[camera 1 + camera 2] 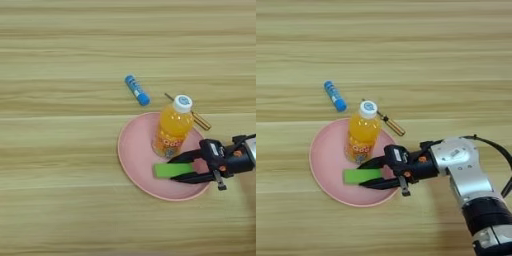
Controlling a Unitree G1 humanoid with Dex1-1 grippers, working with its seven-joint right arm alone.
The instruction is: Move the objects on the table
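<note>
The black two-fingered gripper point(370, 176), closed on the flat bright-green block point(362, 175), could topple the orange-drink bottle point(361, 135) just beyond it.

On the wide light-brown wood-grain tabletop point(60, 60) there was one large round pink plate point(135, 155) at lower centre of the frame, one small orange-drink bottle with a white cap point(173, 128), and one small flat bright-green rectangular block point(172, 170). There was also one blue marker-sized stick point(137, 90) above the plate and one thin brass-coloured stick point(391, 124) behind the bottle. One gripper of two black fingers point(372, 174) reached in from the right edge.
</note>
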